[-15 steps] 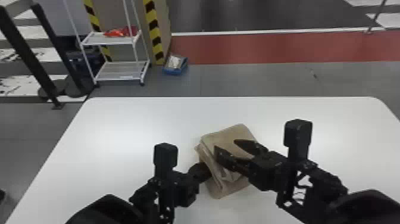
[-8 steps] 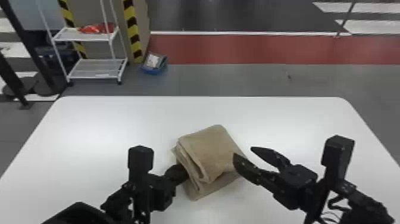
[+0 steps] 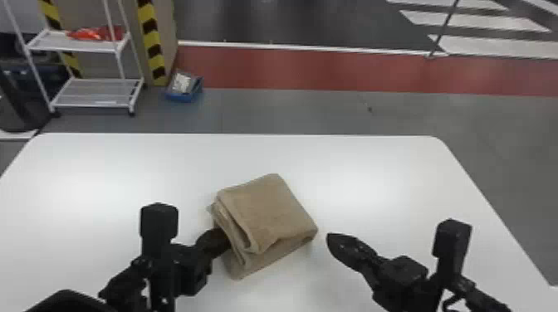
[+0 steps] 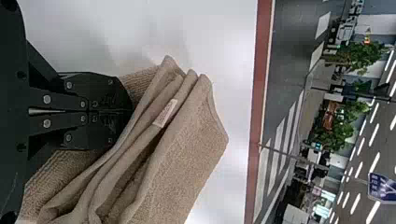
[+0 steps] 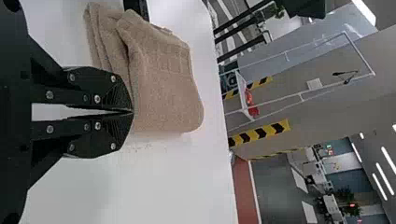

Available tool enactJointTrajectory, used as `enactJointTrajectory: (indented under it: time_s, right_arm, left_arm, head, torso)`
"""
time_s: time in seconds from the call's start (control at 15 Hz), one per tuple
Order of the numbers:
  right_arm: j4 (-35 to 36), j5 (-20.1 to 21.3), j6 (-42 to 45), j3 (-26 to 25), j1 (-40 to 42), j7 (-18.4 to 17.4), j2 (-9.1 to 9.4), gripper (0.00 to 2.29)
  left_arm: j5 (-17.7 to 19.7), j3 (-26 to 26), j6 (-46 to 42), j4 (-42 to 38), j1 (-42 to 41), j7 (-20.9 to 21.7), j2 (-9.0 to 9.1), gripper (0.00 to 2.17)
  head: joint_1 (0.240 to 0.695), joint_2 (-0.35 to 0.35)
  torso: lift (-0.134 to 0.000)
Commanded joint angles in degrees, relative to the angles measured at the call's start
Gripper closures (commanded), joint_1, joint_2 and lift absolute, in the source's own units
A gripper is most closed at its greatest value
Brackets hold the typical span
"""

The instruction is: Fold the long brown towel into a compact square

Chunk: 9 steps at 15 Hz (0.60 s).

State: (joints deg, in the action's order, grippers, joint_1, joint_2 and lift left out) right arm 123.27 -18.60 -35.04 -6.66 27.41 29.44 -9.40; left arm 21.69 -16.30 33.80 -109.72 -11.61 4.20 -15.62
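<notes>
Drawn back since the first frame, the right gripper [image 3: 328, 237] has gone from over the towel [image 3: 265, 211] to just beside its right corner, and its 2 fingers, spread before, are now together. The towel lies folded on the table [image 3: 382, 182], short of the far edge and about midway between the 2 far corners. At its left side the left gripper [image 3: 227, 238] sits with its tips in against the folds. From the left wrist view, the left gripper [image 4: 132, 110] has its 2 fingers pressed flat together at the stacked layers; I cannot tell whether cloth is pinched between them. That view also gives 1 white tag [image 4: 166, 113] among the layers, where the head view gives the broad top. The right wrist view has the rounded fold and a ribbed band [image 5: 170, 58], with the right gripper [image 5: 132, 112] narrowed until its tips meet, holding nothing.
</notes>
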Motion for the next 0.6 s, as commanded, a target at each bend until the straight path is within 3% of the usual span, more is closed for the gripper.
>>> enactJointTrajectory:
  time_s: [0.0, 0.53]
  right_arm:
    - [-3.8, 0.5, 0.6, 1.5, -1.9, 0.0, 0.09, 2.07]
    - [-13.1, 3.0, -0.1, 4.8, -11.8, -2.1, 0.35, 2.07]
  left_arm:
    - [0.0, 0.1, 0.3, -1.2, -0.3, -0.2, -0.11, 1.72]
    - [0.3, 0.6, 1.7, -4.1, -1.6, 0.1, -0.55, 1.72]
  head:
    - [0.695, -0.113]
    - [0.695, -0.090]
  torso:
    - [-0.125]
    - [-0.125]
